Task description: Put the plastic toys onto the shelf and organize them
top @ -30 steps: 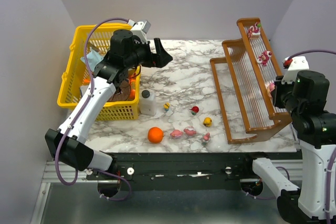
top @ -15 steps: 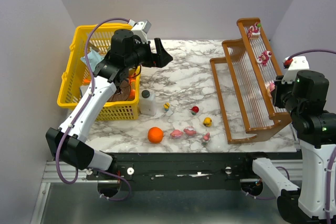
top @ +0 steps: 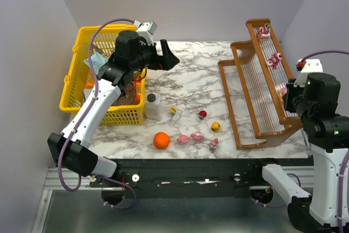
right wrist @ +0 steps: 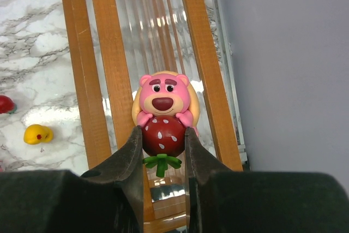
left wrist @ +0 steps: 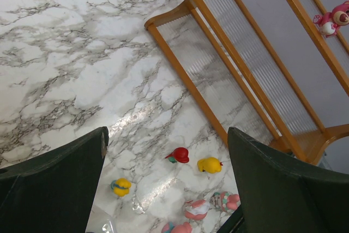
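Plain lilac walls, a white grey-veined marble counter. Pinched at its strawberry by the closed right gripper: a pink bear toy, upright and face-out, on or just over the top tier of the shelf, probably to line up with the two toys already there. Spread wide and empty near the yellow basket: the left gripper, likely waiting. Loose on the marble, short of the shelf: six more toys.

Glossy plastic bear toy, smooth brown wooden shelf with clear ribbed rods, polished marble-look tabletop.
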You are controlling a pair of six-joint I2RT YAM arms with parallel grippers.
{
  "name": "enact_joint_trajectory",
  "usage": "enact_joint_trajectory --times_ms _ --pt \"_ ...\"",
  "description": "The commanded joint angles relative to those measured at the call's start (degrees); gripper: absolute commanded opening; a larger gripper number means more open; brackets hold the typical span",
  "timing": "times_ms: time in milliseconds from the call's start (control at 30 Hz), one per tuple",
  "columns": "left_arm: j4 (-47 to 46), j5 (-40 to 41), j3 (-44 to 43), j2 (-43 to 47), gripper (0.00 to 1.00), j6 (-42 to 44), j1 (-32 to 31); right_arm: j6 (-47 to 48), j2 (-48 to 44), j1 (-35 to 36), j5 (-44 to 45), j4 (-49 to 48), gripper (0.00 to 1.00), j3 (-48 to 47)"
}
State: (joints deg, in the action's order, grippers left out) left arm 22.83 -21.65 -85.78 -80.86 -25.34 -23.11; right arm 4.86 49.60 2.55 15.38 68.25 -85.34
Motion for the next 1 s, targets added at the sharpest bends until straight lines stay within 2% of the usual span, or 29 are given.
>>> enact_joint_trajectory --times_ms 0,200,500,800,967 --pt "0.5 -0.5 -1.8 0.0 0.99 0.4 -0.4 -2.3 0.4 -0.3 -0.1 3.0 0.26 -1.0" --pt "0.5 -0.6 -1.8 -0.1 0.99 0.2 -0.4 -3.7 1.4 -0.3 1.0 3.2 0.4 -2.2" --pt "0.5 -0.5 -1.8 0.0 0.99 0.3 -0.4 -4.0 3.3 -0.3 2.8 2.9 0.51 -4.9" --pt "0.5 -0.3 -1.7 0.2 0.99 0.5 -0.4 -4.7 4.8 -0.3 6.6 1.9 0.58 -7.7" --pt "0.5 -0.3 -1.7 0.0 0.99 0.5 -0.4 -12.1 6.5 -0.4 11.1 2.2 0.58 -10.9"
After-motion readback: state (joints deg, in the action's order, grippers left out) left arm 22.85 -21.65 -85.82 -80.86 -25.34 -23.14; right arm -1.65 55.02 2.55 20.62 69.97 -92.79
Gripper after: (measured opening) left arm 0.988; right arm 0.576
